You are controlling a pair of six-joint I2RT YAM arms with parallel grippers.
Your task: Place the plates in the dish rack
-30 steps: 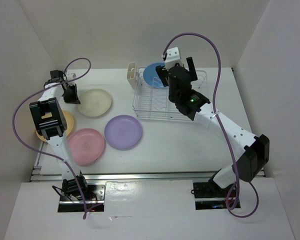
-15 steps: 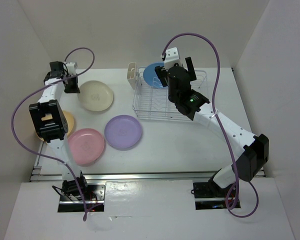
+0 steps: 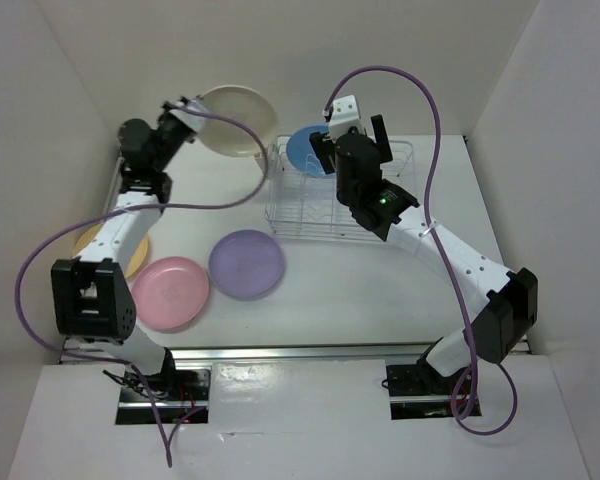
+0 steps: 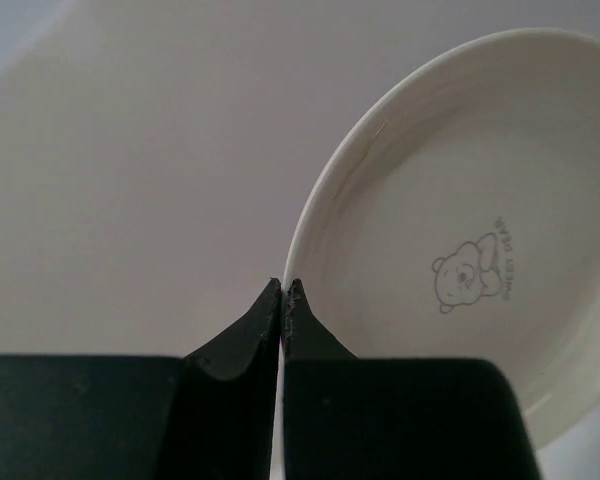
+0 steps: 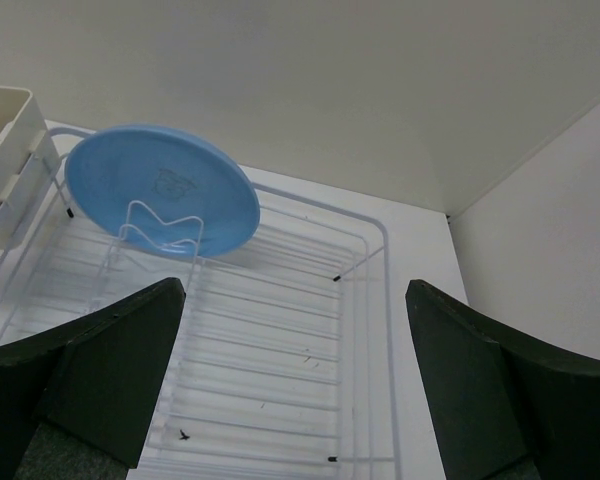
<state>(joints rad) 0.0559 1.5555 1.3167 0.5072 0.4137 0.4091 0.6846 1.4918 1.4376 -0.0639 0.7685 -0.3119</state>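
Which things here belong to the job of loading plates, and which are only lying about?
Belong to the job: cream plate, pinched at its rim by the left claw; blue plate, standing in the dish rack; purple plate, pink plate and yellow-orange plate, on the table; right claw, open.
Only lying about: cutlery cup at the rack's end; purple cables.

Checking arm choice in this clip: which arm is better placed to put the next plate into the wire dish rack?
Left. The left gripper is shut on the rim of the round cream plastic plate, lifted beside the silvery wire dish rack. The right gripper hangs open and empty over it.
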